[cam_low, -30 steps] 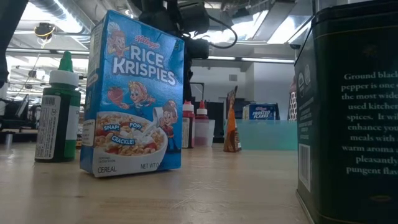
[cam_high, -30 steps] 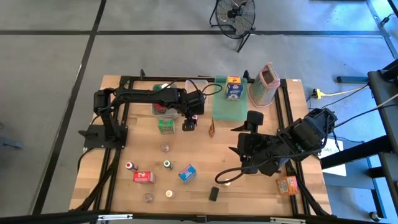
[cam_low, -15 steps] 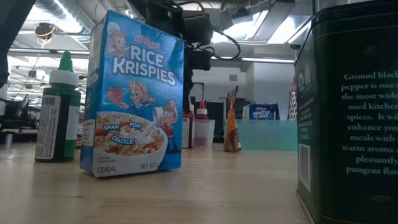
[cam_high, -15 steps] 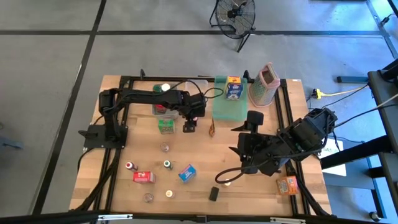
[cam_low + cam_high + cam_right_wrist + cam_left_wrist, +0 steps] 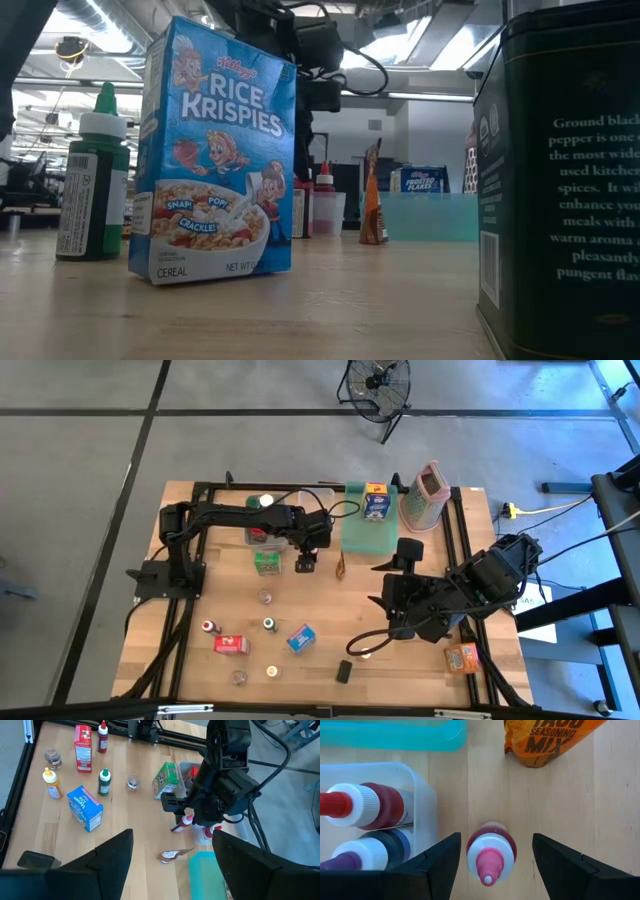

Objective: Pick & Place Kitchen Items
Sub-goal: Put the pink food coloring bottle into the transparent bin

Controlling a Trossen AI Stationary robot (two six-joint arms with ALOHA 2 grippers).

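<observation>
1. Your left pincer (image 5: pixel 490 870) hangs spread over the pink-capped bottle (image 5: pixel 490 851), which stands upright on the counter (image 5: pixel 560 805) just beside the clear bin (image 5: pixel 427 795).
2. I judge the risk is a finger clipping the bin wall or tipping the bottle, since the bin-side gap looks tight.
3. Your right pincer (image 5: pixel 172 865), also spread and empty, waits well apart from the bin.
4. The left wrist view shows the bottle centred between the fingers; the high view partly hides it under the pincer (image 5: pixel 304 563).
</observation>
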